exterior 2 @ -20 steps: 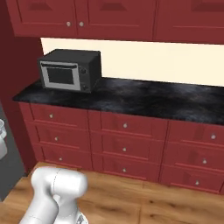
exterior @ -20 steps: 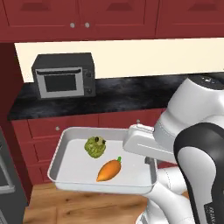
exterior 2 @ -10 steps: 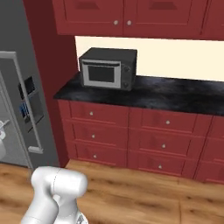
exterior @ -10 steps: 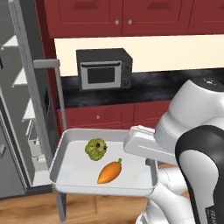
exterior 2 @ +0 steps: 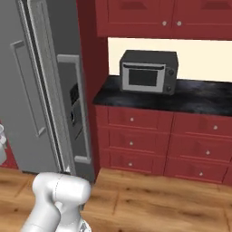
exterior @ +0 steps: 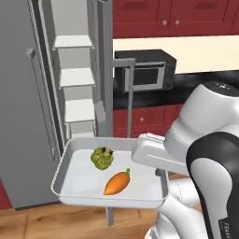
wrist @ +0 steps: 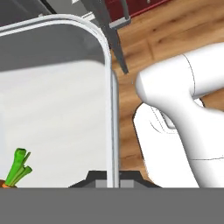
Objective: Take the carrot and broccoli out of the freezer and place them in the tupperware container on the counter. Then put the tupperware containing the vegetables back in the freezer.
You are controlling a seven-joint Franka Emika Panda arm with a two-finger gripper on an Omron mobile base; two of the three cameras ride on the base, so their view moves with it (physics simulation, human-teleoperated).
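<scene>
A: Nearest to us, the tupperware container (exterior: pixel 70 184) rides out in front of the robot, and the gripper (wrist: pixel 113 183) is pinched tight on its right rim. In the hand view that thin wall runs straight down between the fingertips.

B: And the cargo's aboard! The carrot (exterior: pixel 116 183) lies near the front of the tray, the broccoli (exterior: pixel 102 158) just behind it, the two apart, both on the tray floor.

A: A second ago the black counter (exterior 2: pixel 195 96) and the microwave (exterior: pixel 145 70) sat dead ahead. Now the whole picture has slid. That's the base turning, not the furniture.

B: Right, and look what's swung in beyond the tray: the freezer (exterior: pixel 28 107), door open, white shelves (exterior: pixel 73 77) stacked up inside.

A: So the loading looks done, I'd say. This is the return leg.

B: Agreed. What's left, by my reading, is lining the tray up with a shelf and sliding it in level, or those vegetables could roll.
</scene>
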